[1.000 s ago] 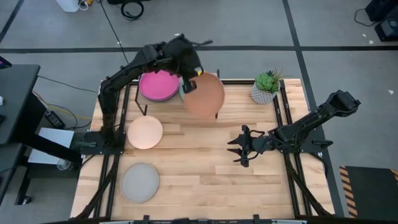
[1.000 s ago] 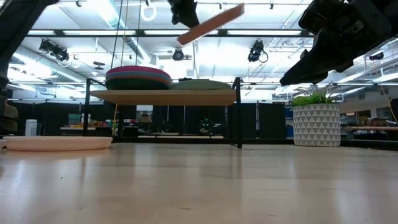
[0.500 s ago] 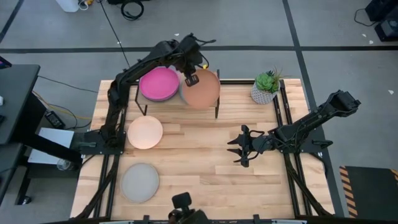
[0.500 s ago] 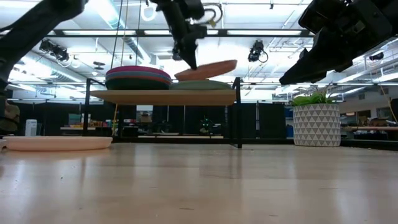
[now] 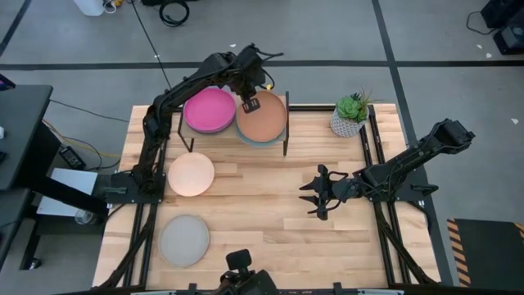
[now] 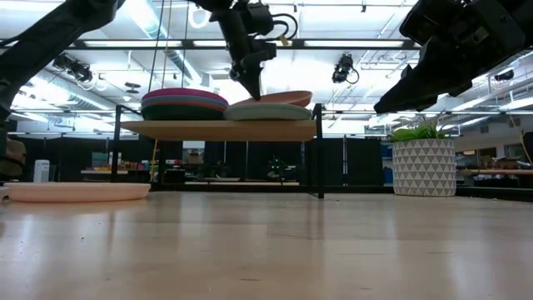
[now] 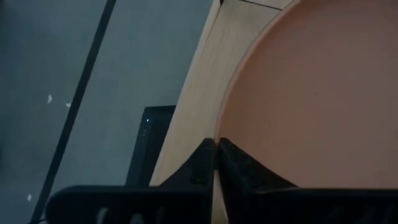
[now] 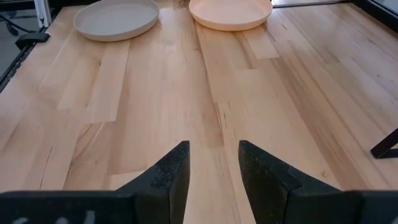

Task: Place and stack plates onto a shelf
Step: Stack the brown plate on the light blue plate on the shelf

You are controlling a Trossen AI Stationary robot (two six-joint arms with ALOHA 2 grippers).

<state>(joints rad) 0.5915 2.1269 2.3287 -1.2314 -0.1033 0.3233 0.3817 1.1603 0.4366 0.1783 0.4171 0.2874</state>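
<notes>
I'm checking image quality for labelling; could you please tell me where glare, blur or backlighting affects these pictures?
Low view: bright ceiling lights behind leave the left pincer and the shelf legs backlit and dark, and the near tabletop is soft. Left wrist view: the terracotta plate fills the picture, close and slightly blurred. High view: evenly lit.

We look down on a grey floor (image 5: 426,33) crossed by dark lines, with a black desk (image 5: 20,135) at one side and coiled cables (image 5: 173,11) lying near the far edge. At table level we see a dim hall beyond, lit by bright ceiling strip lights (image 6: 146,18).
</notes>
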